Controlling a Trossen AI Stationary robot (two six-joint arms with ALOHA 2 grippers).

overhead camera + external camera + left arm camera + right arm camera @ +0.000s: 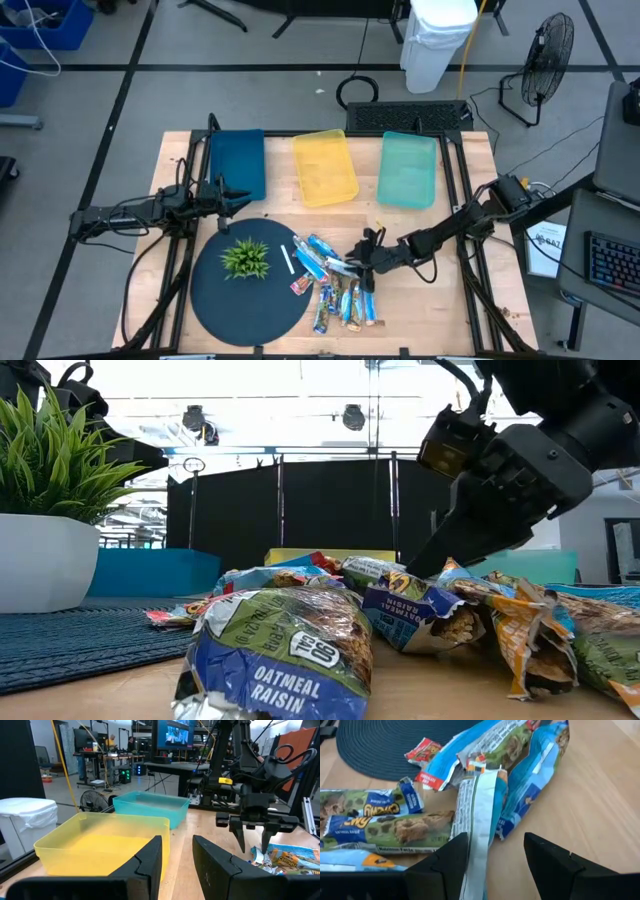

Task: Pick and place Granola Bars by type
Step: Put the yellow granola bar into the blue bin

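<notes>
Plastic trays three, plant one, right claw over bars

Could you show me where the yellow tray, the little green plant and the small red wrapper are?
yellow tray (325, 167): high view, on its bare floor.
green plant (245, 258): high view, middle of its leaves, on the dark round mat.
red wrapper (422, 751): right wrist view, centre of the wrapper at the mat's edge.
</notes>
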